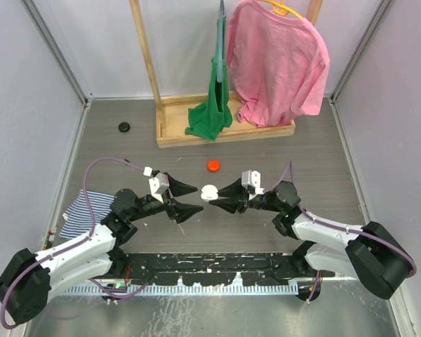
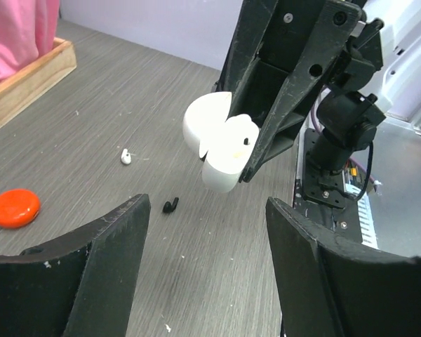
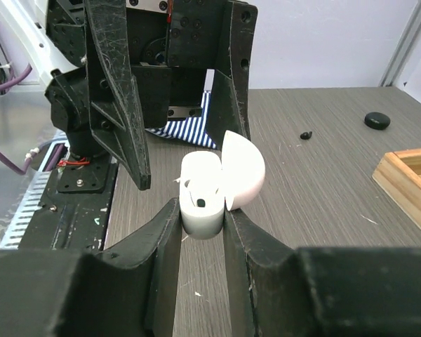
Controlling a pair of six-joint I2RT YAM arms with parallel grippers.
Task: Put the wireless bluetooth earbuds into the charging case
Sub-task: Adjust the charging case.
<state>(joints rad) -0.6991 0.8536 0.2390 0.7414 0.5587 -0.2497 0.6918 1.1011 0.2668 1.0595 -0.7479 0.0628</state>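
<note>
The white charging case (image 1: 209, 192) has its lid open and hangs above the table between the two arms. My right gripper (image 1: 216, 197) is shut on the case body (image 3: 205, 210). The lid (image 3: 243, 168) leans to the back, and the slots show as dark holes. My left gripper (image 1: 198, 199) is open and empty, and faces the case (image 2: 221, 144) from a short way off. One white earbud (image 2: 126, 156) lies on the table beyond the left gripper (image 2: 207, 232). A small black piece (image 2: 170, 205) lies near it. I see no second earbud.
A red cap (image 1: 212, 166) lies just behind the case. A black cap (image 1: 124, 127) lies at the back left. A wooden rack (image 1: 224, 130) with pink and green clothes stands at the back. A striped cloth (image 1: 81, 210) lies under the left arm.
</note>
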